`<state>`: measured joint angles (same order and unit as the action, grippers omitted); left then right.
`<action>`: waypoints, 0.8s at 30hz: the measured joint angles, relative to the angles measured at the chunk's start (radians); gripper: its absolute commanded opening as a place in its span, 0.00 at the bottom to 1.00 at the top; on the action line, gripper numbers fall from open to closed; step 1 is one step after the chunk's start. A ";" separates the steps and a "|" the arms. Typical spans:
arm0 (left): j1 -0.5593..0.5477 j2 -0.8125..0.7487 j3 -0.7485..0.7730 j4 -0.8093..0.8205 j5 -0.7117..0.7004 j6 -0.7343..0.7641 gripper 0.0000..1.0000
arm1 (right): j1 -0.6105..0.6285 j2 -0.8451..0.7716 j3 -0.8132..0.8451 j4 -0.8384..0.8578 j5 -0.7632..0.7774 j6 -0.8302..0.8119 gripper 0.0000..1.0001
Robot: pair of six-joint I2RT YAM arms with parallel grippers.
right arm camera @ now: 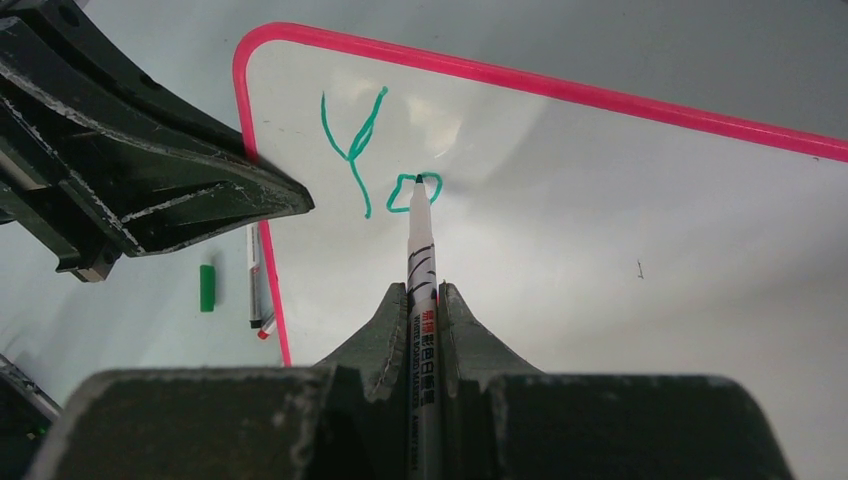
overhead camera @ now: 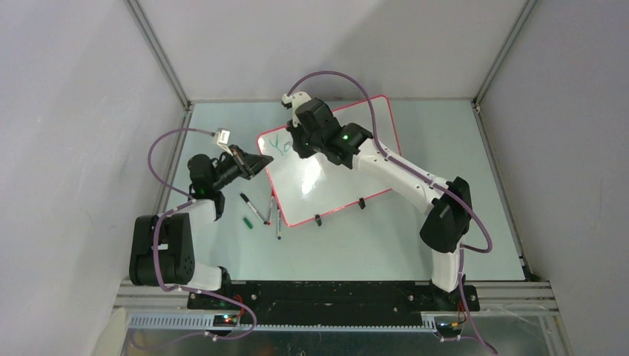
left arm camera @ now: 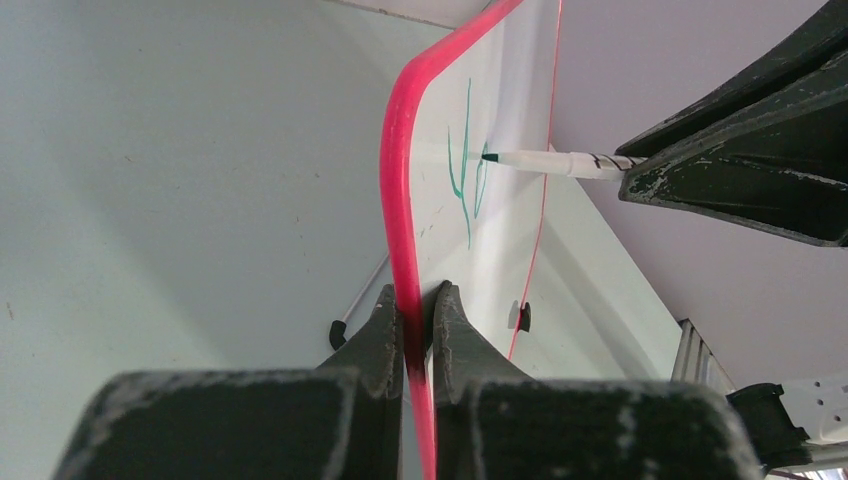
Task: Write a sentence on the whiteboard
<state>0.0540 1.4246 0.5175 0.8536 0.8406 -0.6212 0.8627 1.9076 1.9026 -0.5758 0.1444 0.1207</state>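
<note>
The whiteboard (overhead camera: 337,178) lies tilted mid-table, white with a pink rim (right arm camera: 560,80). My left gripper (left arm camera: 418,305) is shut on its left rim (left arm camera: 398,180); it sits at the board's left edge in the top view (overhead camera: 259,165). My right gripper (right arm camera: 424,300) is shut on a white marker (right arm camera: 422,260) whose tip touches the board. The sentence (right arm camera: 372,160) reads only a teal "Y" and an "o". It also shows in the left wrist view (left arm camera: 467,170) and in the top view (overhead camera: 280,144). The right gripper (overhead camera: 298,141) hovers over the board's upper left corner.
Several loose markers (overhead camera: 268,211) and a green cap (overhead camera: 248,222) lie on the table left of the board's near corner. Two black clip feet (overhead camera: 361,202) sit on the board's near edge. Enclosure walls and metal frame posts surround the table.
</note>
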 measured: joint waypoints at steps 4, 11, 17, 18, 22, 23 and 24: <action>-0.001 -0.001 0.000 0.000 0.000 0.001 0.00 | 0.000 0.000 0.000 -0.005 -0.031 0.001 0.00; -0.001 -0.001 0.000 0.000 0.000 0.001 0.00 | -0.012 -0.043 -0.054 0.025 -0.120 0.017 0.00; -0.001 -0.001 0.000 0.000 0.000 0.001 0.00 | -0.068 -0.160 -0.151 0.076 -0.172 0.043 0.00; -0.001 -0.001 0.000 0.000 0.000 0.001 0.00 | -0.076 -0.170 -0.152 0.084 -0.172 0.045 0.00; -0.001 -0.001 0.000 0.000 0.000 0.001 0.00 | -0.098 -0.185 -0.158 0.104 -0.169 0.044 0.00; -0.001 -0.001 0.000 0.000 0.000 0.001 0.00 | -0.099 -0.188 -0.165 0.111 -0.168 0.044 0.00; -0.001 -0.001 0.000 0.000 0.000 0.001 0.00 | -0.098 -0.192 -0.175 0.116 -0.168 0.043 0.00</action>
<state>0.0532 1.4239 0.5175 0.8536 0.8406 -0.6201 0.7643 1.7161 1.7279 -0.4595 -0.0235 0.1638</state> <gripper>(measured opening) 0.069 0.133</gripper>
